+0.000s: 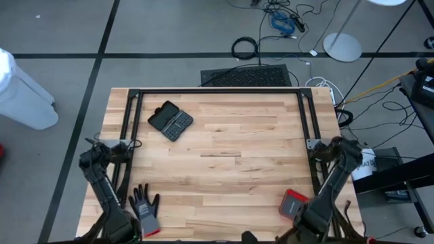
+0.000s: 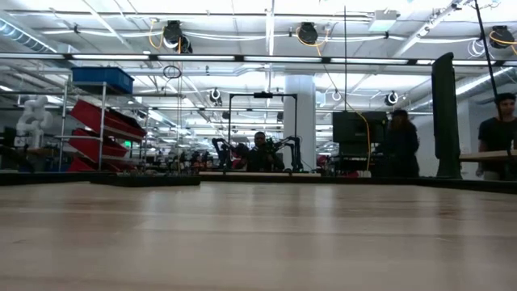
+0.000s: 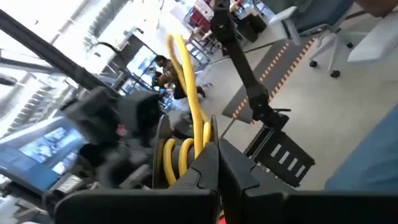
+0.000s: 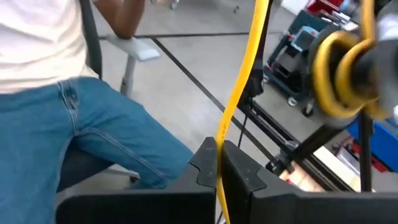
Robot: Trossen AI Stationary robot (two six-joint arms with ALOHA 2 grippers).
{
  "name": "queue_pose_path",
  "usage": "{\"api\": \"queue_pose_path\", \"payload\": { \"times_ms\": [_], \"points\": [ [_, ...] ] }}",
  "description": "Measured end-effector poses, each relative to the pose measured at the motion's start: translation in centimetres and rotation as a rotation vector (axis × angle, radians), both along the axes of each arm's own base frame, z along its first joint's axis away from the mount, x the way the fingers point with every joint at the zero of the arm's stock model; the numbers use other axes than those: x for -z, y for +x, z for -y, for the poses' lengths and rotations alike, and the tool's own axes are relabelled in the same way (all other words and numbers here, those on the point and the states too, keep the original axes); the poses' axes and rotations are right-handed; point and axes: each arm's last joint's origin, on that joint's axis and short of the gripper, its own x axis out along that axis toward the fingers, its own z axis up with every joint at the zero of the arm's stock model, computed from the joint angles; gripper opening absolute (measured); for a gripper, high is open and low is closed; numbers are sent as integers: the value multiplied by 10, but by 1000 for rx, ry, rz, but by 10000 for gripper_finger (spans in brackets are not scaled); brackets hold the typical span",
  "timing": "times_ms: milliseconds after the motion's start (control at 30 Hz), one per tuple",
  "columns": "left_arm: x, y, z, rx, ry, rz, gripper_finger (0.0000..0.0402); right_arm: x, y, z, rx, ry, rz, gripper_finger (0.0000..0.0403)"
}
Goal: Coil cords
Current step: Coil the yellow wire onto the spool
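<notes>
Mid-coil, by the look of it: yellow cord (image 3: 185,81) up off the table (image 1: 230,169) and strung between both arms, not lying on the wood. No sign of it in high view; seen only in the wrist views. A few yellow loops already bunched just behind the left gripper (image 3: 219,163), so prob. part-way through winding, not finished.

Left gripper: fingers (image 3: 202,171) pinched nearly together, only a slit between, black reel of cord pinched in that slit. Held firm, seemingly.

Right gripper (image 4: 221,167): jaws also closed to a narrow gap w/ the cord running straight up out of it, taut-looking. More yellow loops round a blurred grey part farther off in the right wrist view; can't tell exactly what that part is.

Arms in high view: left at approx. 8 o'clock of the table edge, right at approx. 4 o'clock, both folded high.

Next move, as a guess: bring the free straight run round onto the existing loops w/o letting either pinch slip; needs slack fed gradually, else risk of loops pulled open.

Elsewhere on table: grey glove (image 1: 144,205) at 7 o'clock, black device (image 1: 170,120) at 10 o'clock, red item (image 1: 293,202) at 5 o'clock, all well apart from the cord work. Seated person in jeans (image 4: 93,130) beyond the table.
</notes>
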Motion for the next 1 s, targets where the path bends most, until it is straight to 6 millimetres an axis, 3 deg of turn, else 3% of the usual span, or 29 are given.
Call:
{"api": "queue_pose_path", "payload": {
  "times_ms": [233,400,567,733,1000],
  "points": [
    [-6,-17,11,35,26,69,0,26,-1,-17,107,-72,-27,0],
    [-10,-32,20,80,42,114,0,42,12,-9,243,-160,-47,0],
    [-12,-40,26,169,48,147,0,42,25,2,291,-168,-47,0],
    [-13,-42,28,254,50,162,0,42,31,7,304,-164,-46,0],
    [-13,-41,29,341,47,179,0,62,36,-3,269,-187,-83,0]
  ]
}}
